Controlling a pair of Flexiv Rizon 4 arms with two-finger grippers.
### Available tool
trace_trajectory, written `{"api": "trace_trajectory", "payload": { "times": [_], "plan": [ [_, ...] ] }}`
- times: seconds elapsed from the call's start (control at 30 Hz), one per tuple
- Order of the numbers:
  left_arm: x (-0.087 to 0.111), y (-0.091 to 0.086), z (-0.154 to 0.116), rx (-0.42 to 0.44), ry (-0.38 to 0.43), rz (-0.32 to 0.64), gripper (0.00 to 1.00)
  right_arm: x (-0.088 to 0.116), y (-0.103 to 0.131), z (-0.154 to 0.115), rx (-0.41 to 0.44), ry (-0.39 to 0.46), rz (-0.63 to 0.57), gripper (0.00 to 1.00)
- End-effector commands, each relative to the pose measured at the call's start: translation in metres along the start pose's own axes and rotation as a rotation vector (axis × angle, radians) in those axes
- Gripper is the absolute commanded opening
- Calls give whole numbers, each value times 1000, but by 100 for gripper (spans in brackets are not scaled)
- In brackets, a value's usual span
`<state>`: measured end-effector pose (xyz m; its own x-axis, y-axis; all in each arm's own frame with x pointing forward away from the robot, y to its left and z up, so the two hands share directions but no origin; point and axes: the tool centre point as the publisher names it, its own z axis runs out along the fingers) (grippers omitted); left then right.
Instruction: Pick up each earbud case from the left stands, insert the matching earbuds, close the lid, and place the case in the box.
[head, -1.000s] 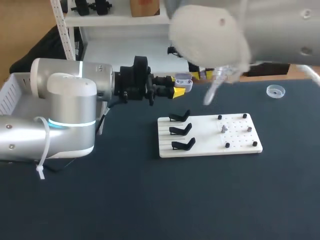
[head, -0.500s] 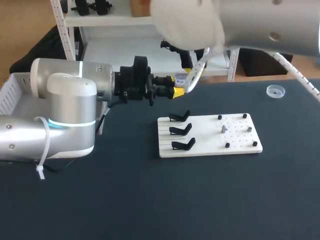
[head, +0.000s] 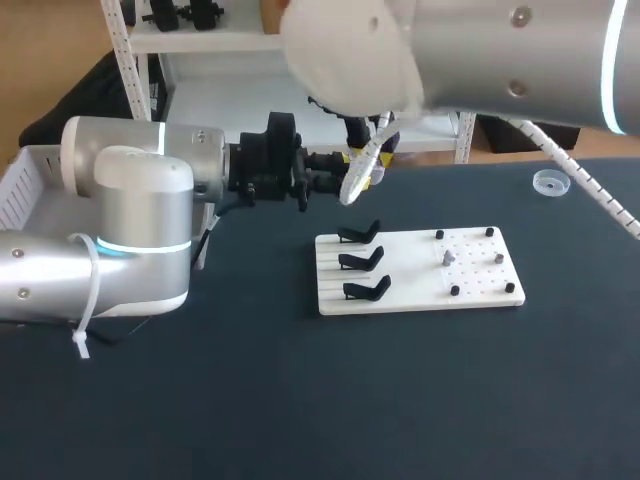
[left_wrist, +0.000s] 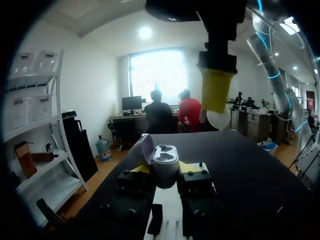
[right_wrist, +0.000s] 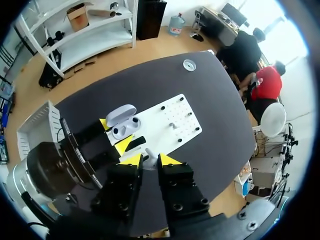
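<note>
My left gripper (left_wrist: 165, 171) is shut on the white earbud case (left_wrist: 165, 162), held upright above the table with its lid (left_wrist: 146, 148) swung open. From the right wrist the case (right_wrist: 121, 123) shows two sockets, and the left gripper (right_wrist: 116, 134) clamps it from both sides. My right gripper (right_wrist: 148, 161) hangs above and a little beside the case, shut on a small white earbud (right_wrist: 148, 156). In the left wrist view one yellow fingertip (left_wrist: 216, 94) of the right gripper hangs beyond the case. In the head view the right arm (head: 480, 50) hides the case.
A white board (head: 420, 285) lies mid-table with three bare black stands (head: 362, 262) on its left and pegs with a small earbud (head: 448, 257) on its right. A clear round dish (head: 551, 182) sits far right. A white basket (head: 25, 175) stands at the left edge.
My right arm has swung leftward, bringing its gripper over the case in the left gripper. The left arm and the case have stayed still.
</note>
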<state>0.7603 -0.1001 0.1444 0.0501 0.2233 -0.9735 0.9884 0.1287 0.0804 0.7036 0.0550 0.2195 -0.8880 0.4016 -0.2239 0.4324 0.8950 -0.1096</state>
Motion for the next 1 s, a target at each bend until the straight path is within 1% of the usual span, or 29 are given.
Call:
{"api": "trace_trajectory", "payload": {
  "times": [0.03, 0.1, 0.33, 0.6, 0.77, 1.0],
  "plan": [
    [1, -1, 0, -4, -3, 2, 0, -7, 5, 0, -11, 16, 9, 0],
    [1, -1, 0, -4, -3, 2, 0, -10, 8, 2, -28, 28, 12, 0],
    [1, -1, 0, -4, -3, 2, 0, -18, 16, 12, -25, 29, -17, 0],
    [1, -1, 0, -4, -3, 2, 0, -24, 18, 20, -27, 41, -19, 0],
    [1, -1, 0, -4, -3, 2, 0, -27, 16, 29, -29, 52, -2, 0],
    [1, -1, 0, -4, -3, 2, 0, -30, 16, 32, -34, 58, 8, 0]
  ]
}}
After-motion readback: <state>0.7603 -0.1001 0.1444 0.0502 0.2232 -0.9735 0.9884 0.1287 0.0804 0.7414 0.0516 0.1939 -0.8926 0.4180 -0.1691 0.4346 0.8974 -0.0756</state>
